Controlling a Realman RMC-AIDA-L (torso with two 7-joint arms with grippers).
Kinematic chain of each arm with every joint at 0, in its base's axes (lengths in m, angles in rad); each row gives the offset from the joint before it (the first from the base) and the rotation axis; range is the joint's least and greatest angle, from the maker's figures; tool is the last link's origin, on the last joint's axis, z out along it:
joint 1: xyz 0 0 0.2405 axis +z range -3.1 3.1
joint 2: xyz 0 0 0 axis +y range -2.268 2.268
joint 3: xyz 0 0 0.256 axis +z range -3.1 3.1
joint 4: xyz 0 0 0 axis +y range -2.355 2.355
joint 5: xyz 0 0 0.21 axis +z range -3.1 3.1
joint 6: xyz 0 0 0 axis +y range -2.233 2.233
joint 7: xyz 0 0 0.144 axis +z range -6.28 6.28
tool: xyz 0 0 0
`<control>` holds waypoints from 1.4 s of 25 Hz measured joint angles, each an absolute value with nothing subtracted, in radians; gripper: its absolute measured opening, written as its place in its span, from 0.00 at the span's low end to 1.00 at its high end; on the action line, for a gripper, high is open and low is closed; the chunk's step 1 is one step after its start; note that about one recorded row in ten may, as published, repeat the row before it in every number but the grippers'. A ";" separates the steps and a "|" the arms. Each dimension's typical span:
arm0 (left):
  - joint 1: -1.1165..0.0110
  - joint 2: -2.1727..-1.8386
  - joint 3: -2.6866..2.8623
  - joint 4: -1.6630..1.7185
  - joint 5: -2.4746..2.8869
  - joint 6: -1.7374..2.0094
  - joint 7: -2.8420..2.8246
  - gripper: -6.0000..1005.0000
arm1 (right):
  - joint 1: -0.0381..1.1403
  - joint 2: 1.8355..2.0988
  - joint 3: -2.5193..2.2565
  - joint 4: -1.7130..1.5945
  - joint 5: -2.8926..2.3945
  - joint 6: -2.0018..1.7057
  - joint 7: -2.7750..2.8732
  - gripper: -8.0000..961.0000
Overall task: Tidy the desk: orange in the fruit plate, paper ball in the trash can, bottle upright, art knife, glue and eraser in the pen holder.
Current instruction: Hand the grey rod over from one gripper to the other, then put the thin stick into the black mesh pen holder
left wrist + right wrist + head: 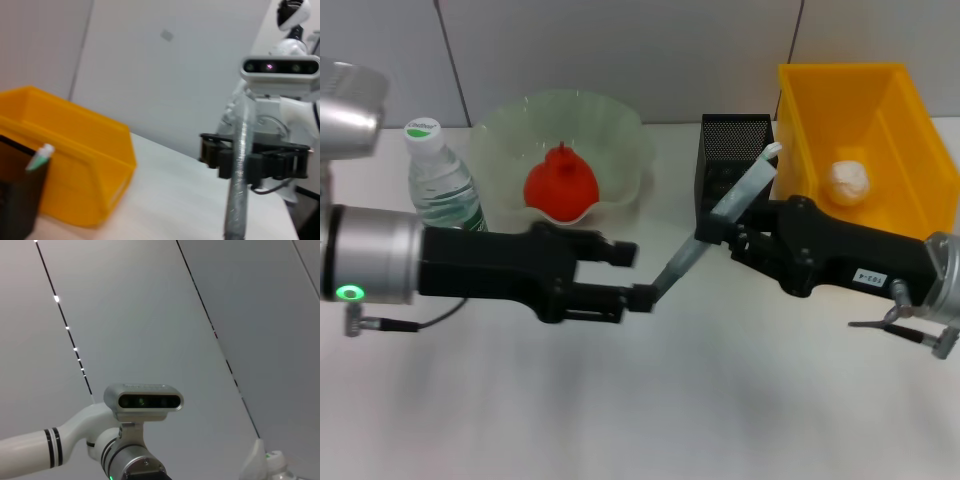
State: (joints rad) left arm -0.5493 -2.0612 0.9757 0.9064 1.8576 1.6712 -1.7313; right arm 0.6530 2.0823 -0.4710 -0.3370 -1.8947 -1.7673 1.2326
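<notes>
Where my right claw (720,238) stands: well above the desk (720,400), pressed together on the middle of a long grey stick that I take for the art knife (685,258).
My left claw (642,275): at 9 o'clock from the right one, fingers spread; the knife's lower end touches the tip of one finger, but nothing is pinched there.
Art knife: in the air, slanting from my left claw up towards 1 o'clock, its pale tip over the pen holder's near rim.
Step in hand: by my judgement the knife is carried by the right claw alone, on its way to the holder.
Pen holder (732,135): black mesh, just beyond my right claw at 12 o'clock. The left wrist view shows a green-and-white tip at its rim; which item that is I cannot tell.
Trash can (810,110): yellow bin at 3 o'clock of the holder, touching it, paper ball (848,182) inside.
Fruit plate (620,130): at 9 o'clock of the holder, orange (560,180) in it.
Bottle (438,185): upright, at 9 o'clock of the plate.
Next move calls for: drawing my left claw clear, tipping the knife upright, centring its lower end over the holder's mouth, lowering, then letting go.
Glue and eraser: not seen for certain.
</notes>
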 joint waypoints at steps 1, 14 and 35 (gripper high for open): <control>-0.544 -2.061 0.964 0.908 1.860 1.670 -1.728 0.57 | 0.651 2.081 -0.469 -0.347 -1.891 -1.770 1.237 0.15; -0.332 -2.065 0.766 0.853 1.837 1.670 -1.521 0.86 | 0.674 2.075 -0.494 -0.897 -1.833 -1.643 1.599 0.15; -0.273 -2.062 0.758 0.831 1.815 1.717 -1.464 0.86 | 0.775 2.075 -0.922 -0.949 -2.080 -1.060 1.918 0.15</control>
State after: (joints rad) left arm -0.2728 -2.0615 0.7577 0.8312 1.8145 1.7171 -1.4641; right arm 0.7751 2.0754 -0.9216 -0.9487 -2.0803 -1.0603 1.9183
